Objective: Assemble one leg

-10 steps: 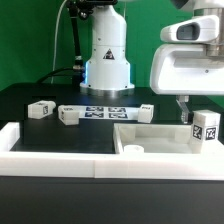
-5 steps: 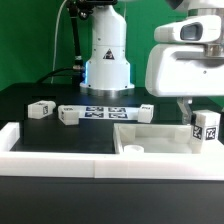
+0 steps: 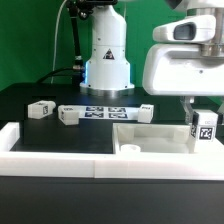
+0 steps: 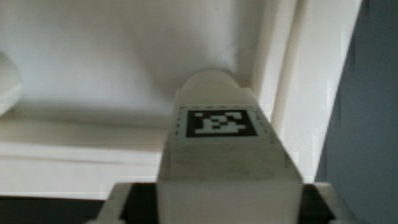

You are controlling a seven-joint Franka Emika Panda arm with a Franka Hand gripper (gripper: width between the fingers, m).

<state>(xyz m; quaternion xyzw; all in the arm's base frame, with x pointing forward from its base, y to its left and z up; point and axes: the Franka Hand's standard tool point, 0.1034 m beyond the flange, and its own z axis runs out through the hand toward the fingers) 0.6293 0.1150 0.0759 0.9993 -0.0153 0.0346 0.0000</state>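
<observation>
Exterior view: gripper (image 3: 201,118) clamped on the leg (image 3: 205,127), held upright over the white panel (image 3: 150,135) near its corner at that view's right. Three more legs (image 3: 67,114) and marker board (image 3: 105,112) well beyond panel. Border rail (image 3: 60,150) in front.

Wrist view: leg (image 4: 224,160) between fingers (image 4: 128,203), above panel (image 4: 125,90).

The leg (image 3: 205,127) looks like smooth matt white plastic, with a printed black-and-white tag (image 4: 221,122) on its face. The bench (image 3: 60,135) is matt black, and the robot base (image 3: 107,60) is glossy white.
</observation>
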